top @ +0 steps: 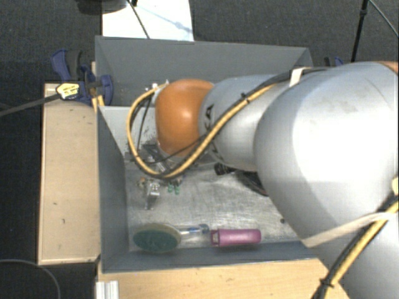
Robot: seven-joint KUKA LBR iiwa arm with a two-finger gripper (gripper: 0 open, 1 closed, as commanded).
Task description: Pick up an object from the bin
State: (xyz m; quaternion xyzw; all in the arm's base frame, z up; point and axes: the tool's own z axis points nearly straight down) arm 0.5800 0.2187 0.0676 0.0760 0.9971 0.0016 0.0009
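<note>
My gripper (151, 190) reaches down below the orange wrist cover into the left part of the bin, close above the floor. Nothing shows in it. A brush (215, 237) lies along the bin's front wall, below and to the right of the gripper and apart from it. It has a round dark green head at the left, a clear neck and a pink handle. A dark object (242, 175) lies right of the gripper, mostly hidden under the arm.
The large silver arm covers the right half of the bin and hides what lies beneath it. Yellow and black cables loop around the wrist near the bin's left wall. Bare grey floor shows between the gripper and the brush.
</note>
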